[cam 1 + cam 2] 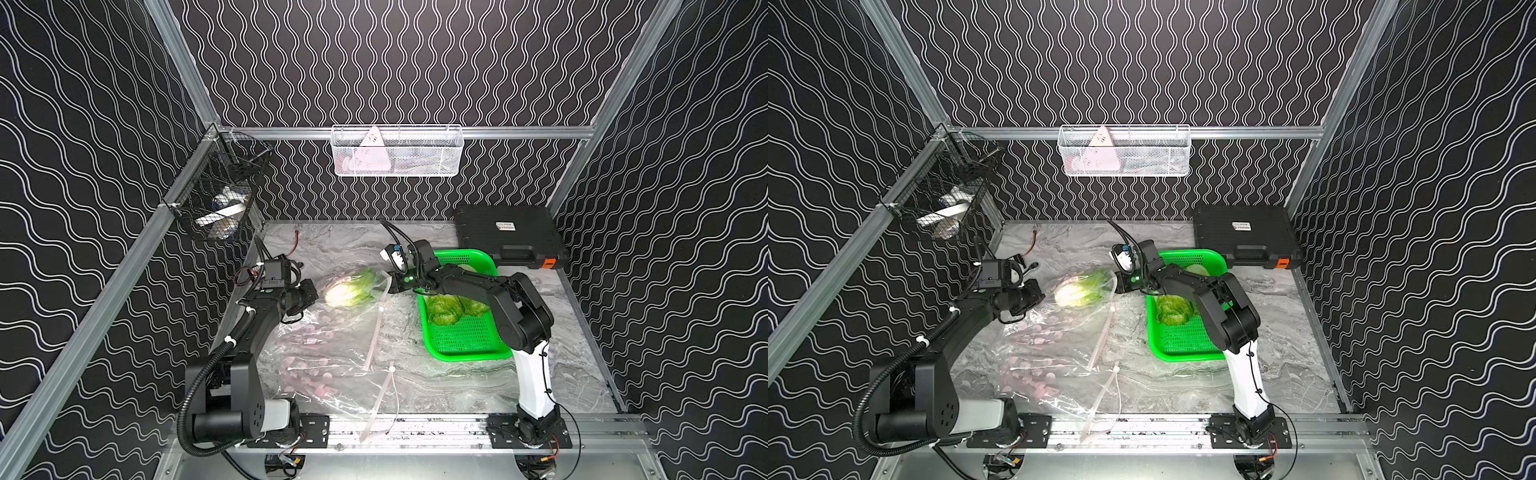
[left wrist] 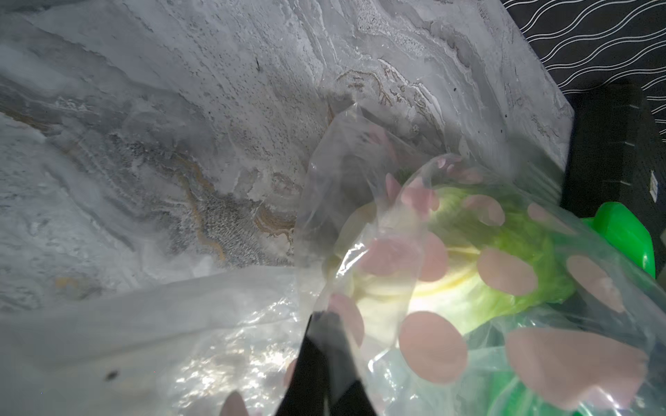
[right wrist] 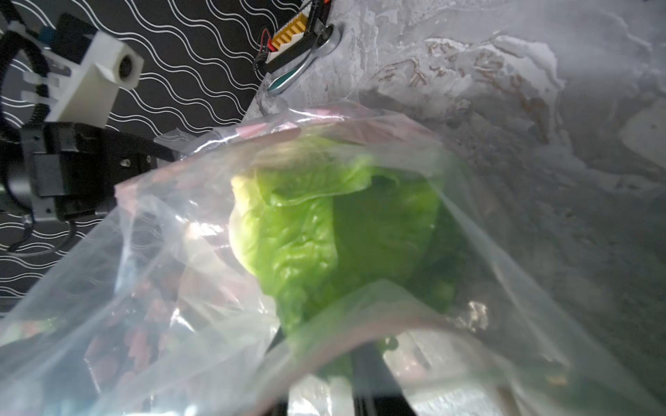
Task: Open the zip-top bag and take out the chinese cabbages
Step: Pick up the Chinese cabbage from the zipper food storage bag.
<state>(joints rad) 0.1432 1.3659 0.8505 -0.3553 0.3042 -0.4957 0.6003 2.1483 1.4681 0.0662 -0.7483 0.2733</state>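
Cabbage [image 1: 348, 291] is lying in the zip-top bag [image 1: 324, 357], left gripper [image 2: 324, 318] pinching its film tight, right gripper [image 1: 388, 279] sitting at the mouth, its grip impossible to tell

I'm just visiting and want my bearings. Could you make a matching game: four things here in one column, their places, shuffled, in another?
Things:
1. clear plastic bag with pink dots
2. green plastic mesh tray
3. black hard plastic case
4. white wire basket

Places:
A. hangs on the back rail
B. lies on the marble table, one pale cabbage inside
C. table's far right corner
D. under the right arm, holds leafy green cabbage

Pairs: 1-B, 2-D, 3-C, 4-A
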